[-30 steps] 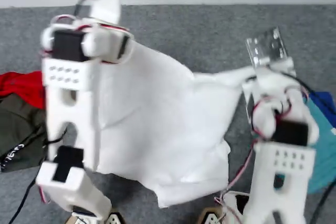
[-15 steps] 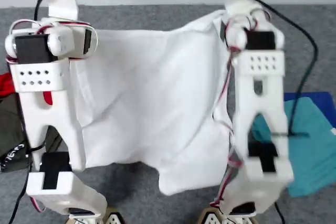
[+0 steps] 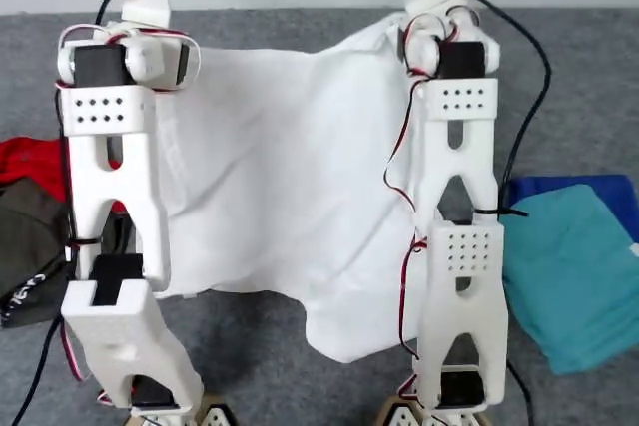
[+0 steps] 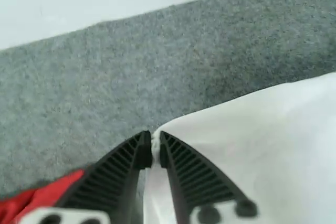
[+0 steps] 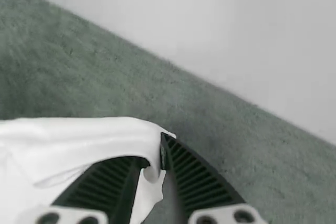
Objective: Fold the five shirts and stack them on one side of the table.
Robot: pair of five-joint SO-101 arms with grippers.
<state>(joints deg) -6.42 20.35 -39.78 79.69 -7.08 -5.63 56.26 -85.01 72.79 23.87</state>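
1. At the far left edge of the grey desk [image 3: 300,42] I see a red shirt [image 3: 35,169] bunched up. A dark shirt [image 3: 28,251] lies crumpled against it on the near side.
2. My left tool [image 4: 151,144] is clamped on the far left edge of the white shirt [image 3: 290,197], with a thin line of cloth pinched between the black fingers [image 4: 181,169].
3. The white shirt lies spread across the middle of the desk between the two arms. Its near edge is uneven and sags lower toward the right arm.
4. My right tool [image 5: 156,157] is closed on a bunched fold of the white shirt at its far right corner.
5. At the right edge lies a teal shirt [image 3: 574,281], folded, on top of a blue shirt [image 3: 559,187].
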